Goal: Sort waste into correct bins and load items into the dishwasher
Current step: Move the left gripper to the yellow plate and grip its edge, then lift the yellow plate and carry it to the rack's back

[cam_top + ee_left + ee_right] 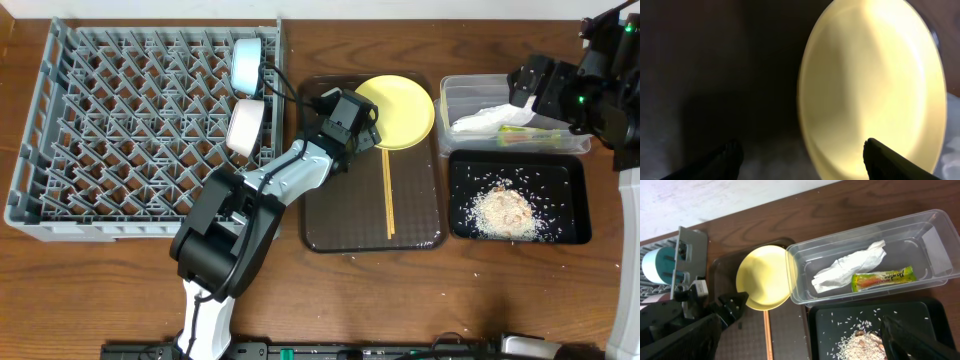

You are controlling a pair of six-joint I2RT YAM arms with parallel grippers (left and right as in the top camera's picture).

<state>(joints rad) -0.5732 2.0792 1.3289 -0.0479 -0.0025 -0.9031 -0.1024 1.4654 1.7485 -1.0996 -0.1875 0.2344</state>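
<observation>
We are hovering the left gripper (pixel 800 160) open astride the rim of the yellow plate (pixel 400 108) on the dark brown tray (pixel 340 210); the right gripper (pixel 815 312) is hanging wide open, empty, over the clear tub (pixel 465 95)

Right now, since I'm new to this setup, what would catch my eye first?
The big grey dish rack fills the left side, a blue bowl and white bowl at its right edge. The yellow plate sits at the brown tray's far end, the left claw open beside it. A heap of rice lies in the black tray, right.
</observation>
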